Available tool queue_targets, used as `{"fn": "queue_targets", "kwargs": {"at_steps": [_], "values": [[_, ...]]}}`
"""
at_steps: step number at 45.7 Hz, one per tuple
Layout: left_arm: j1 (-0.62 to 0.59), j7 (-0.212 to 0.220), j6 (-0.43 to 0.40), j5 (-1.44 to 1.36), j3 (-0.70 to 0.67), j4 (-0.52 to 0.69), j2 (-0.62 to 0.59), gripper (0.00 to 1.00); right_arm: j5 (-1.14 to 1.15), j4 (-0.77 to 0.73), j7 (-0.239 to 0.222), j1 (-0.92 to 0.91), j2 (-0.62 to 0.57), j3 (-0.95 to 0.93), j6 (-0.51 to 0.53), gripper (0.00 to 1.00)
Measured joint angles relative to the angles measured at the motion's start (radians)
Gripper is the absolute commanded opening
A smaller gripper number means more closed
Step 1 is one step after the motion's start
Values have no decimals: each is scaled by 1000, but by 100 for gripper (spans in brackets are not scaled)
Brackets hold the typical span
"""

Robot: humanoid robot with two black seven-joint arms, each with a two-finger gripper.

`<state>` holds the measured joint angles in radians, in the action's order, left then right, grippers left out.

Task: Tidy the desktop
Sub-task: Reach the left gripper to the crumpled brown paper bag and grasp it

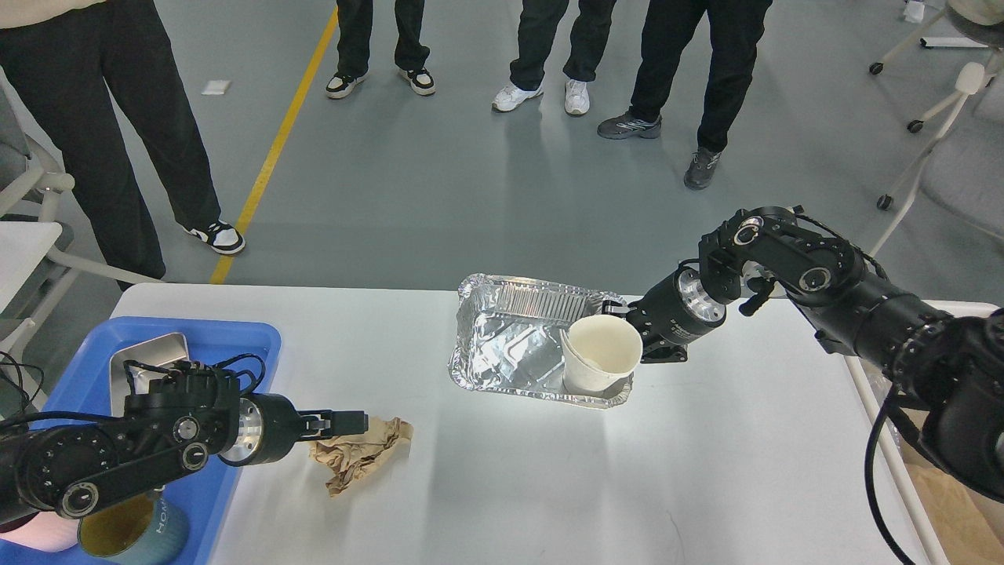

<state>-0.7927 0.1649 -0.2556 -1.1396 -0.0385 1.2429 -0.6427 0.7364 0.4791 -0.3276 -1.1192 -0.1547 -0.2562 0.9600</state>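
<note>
Desktop (510,471) spreads below both arms, holding a crumpled paper (361,455). Left gripper (349,424) hangs over the paper, its opening unclear. Right gripper (623,314) pinches the edge of the foil tray, with the paper cup (600,361) in it.

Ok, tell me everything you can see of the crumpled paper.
The paper is a brown, kraft-like sheet crushed into a loose, creased wad. It lies on the desktop, just right of the blue tray and well left of the foil pan. The left gripper overlaps its upper left edge; contact cannot be told.
</note>
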Motion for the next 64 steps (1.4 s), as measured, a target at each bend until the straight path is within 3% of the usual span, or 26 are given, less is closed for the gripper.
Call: {"fn": "queue_targets", "kwargs": {"at_steps": [15, 29, 37, 39, 43, 45, 51, 64], "values": [[35, 20, 1, -106, 2, -127, 139, 95, 0, 1, 1, 5, 0, 0, 0, 0], [45, 51, 0, -187, 2, -171, 206, 71, 0, 1, 1, 10, -10, -2, 0, 0], [48, 79, -9, -202, 2, -182, 221, 66, 0, 1, 2, 15, -12, -3, 0, 0], [48, 83, -14, -202, 2, -183, 222, 59, 0, 1, 2, 15, -13, -3, 0, 0], [48, 88, -35, -202, 2, -183, 222, 21, 0, 1, 2, 15, -14, -3, 0, 0], [47, 90, -47, -202, 0, -182, 222, 9, 0, 1, 2, 15, -14, -3, 0, 0], [46, 92, -63, -203, 0, -180, 219, 3, 0, 1, 2, 15, -14, -3, 0, 0], [45, 90, -84, -204, -4, -163, 204, 2, 0, 1, 2, 15, -14, -4, 0, 0]]}}
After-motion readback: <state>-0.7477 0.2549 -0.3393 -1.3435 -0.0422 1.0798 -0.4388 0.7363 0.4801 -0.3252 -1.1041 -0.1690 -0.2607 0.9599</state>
